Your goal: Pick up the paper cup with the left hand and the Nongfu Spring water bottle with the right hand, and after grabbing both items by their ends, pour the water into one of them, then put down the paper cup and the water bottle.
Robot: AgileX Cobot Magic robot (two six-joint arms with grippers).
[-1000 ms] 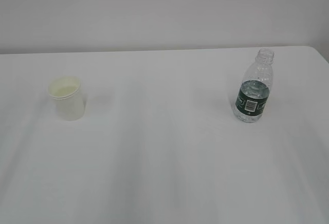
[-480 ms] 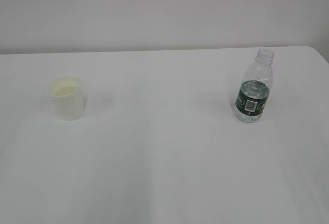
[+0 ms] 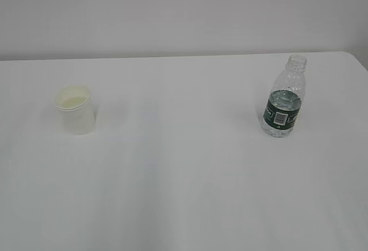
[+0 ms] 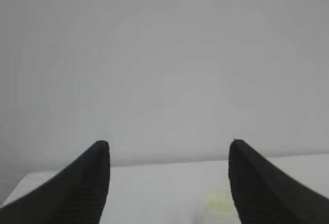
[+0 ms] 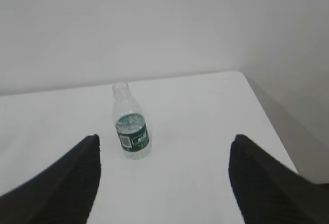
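The white paper cup [image 3: 75,110] stands upright on the left of the white table [image 3: 184,176], its cream inside showing. The capless Nongfu Spring water bottle [image 3: 283,98] with its dark green label stands upright at the right, clear water inside. Neither arm shows in the exterior view. My left gripper [image 4: 169,144] is open and empty, with the paper cup [image 4: 218,202] low and far ahead, near the right finger. My right gripper [image 5: 164,139] is open and empty, and the bottle [image 5: 131,130] stands well ahead, closer to the left finger.
A plain pale wall [image 3: 184,12] rises behind the table. The table's right edge [image 5: 267,116] runs well to the right of the bottle in the right wrist view, with floor beyond it.
The cup and the bottle stand where they were. No arm has come into the exterior view.
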